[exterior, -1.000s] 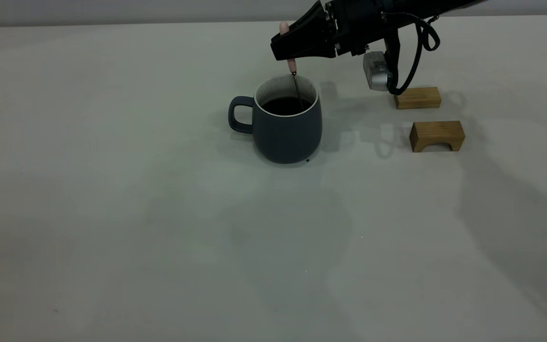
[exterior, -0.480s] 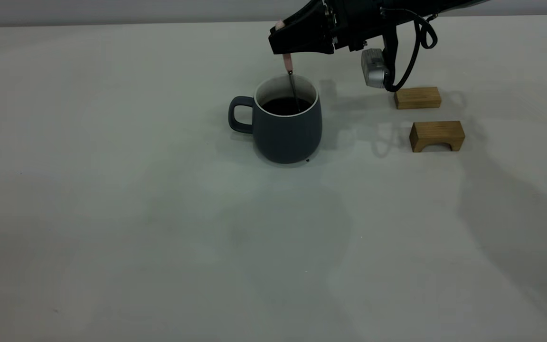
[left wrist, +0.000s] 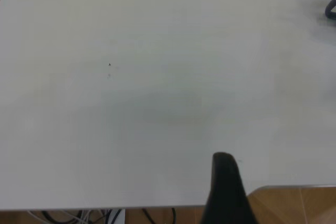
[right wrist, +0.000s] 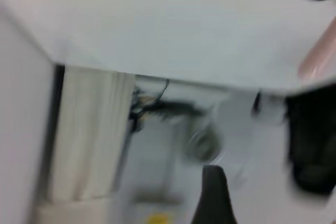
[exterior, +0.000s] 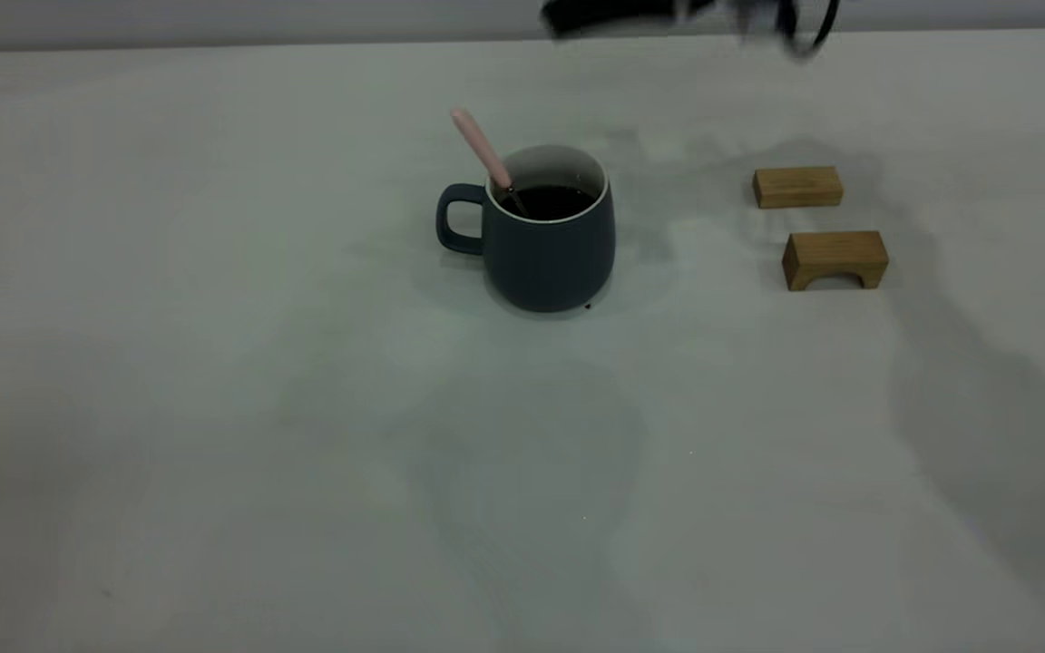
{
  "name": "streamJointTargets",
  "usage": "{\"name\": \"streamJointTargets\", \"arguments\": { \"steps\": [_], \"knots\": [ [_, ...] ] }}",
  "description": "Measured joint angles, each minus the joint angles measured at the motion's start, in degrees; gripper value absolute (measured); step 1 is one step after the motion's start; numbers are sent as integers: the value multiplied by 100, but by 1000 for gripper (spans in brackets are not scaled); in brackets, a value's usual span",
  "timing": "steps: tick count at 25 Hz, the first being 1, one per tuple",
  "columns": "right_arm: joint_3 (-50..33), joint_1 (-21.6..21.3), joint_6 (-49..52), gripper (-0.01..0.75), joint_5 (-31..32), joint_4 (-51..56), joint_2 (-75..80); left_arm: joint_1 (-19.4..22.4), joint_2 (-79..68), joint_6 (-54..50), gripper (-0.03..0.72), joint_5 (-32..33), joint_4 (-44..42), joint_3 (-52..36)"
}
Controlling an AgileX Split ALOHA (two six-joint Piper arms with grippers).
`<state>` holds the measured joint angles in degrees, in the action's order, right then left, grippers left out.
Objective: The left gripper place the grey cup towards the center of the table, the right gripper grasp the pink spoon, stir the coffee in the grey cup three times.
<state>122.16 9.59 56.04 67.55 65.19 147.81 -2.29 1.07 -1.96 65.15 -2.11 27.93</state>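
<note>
Two wooden blocks sit on the table (exterior: 214, 408) to the right of the cup: a flat block (exterior: 797, 187) farther back, an arched block (exterior: 835, 259) just in front of it, apart from each other.

Cup (exterior: 548, 240): dark grey, upright, a little above the middle of the table in the exterior view. Loop handle points left. White inside wall shows above the coffee (exterior: 551, 200), dark and nearly black, sitting somewhat below the rim.

Spoon (exterior: 483, 153): stands loose in the cup, nothing gripping it. Pink handle leans up and to the left over the rim on the handle side; metal stem dips into the coffee.

Right gripper (exterior: 618, 14): only a blurred dark strip at the top edge of the exterior view, above and behind the cup, well clear of the spoon. Fingers too smeared to read; open or closed, cannot tell. Right wrist view is blurred too: table edge, a pale pink patch at one side, one dark finger (right wrist: 212, 198).

Left gripper: not seen in the exterior view. Left wrist view shows one dark finger (left wrist: 226, 190) over bare table near its edge. Cannot tell its state.
</note>
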Motion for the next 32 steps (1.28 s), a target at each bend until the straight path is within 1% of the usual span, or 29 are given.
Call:
{"name": "streamJointTargets", "arguments": {
  "steps": [3, 6, 9, 11, 18, 21, 24, 27, 29, 32],
  "knots": [
    [475, -69, -889, 638, 77, -888, -431, 0, 0, 0, 590, 0, 0, 0],
    [867, -130, -2126, 627, 154, -1624, -885, 0, 0, 0, 590, 0, 0, 0],
    [1131, -160, -3316, 587, 213, -2053, -1436, 0, 0, 0, 590, 0, 0, 0],
    [1188, -160, -3847, 554, 257, -2262, -1841, 0, 0, 0, 590, 0, 0, 0],
    [1209, -154, -4925, 433, 333, -2578, -3340, 0, 0, 0, 590, 0, 0, 0],
    [1209, -154, -5814, 384, 333, -3027, -3964, 0, 0, 0, 590, 0, 0, 0],
    [1194, -154, -6155, 340, 333, -3446, -4542, 0, 0, 0, 590, 0, 0, 0],
    [716, -154, -6230, 299, 333, -3998, -5204, 0, 0, 0, 590, 0, 0, 0],
    [-77, -154, -6235, 274, 333, -4362, -5807, 0, 0, 0, 590, 0, 0, 0],
    [-1597, -154, -6267, 240, 333, -4917, -6844, 0, 0, 0, 590, 0, 0, 0]
  ]
}}
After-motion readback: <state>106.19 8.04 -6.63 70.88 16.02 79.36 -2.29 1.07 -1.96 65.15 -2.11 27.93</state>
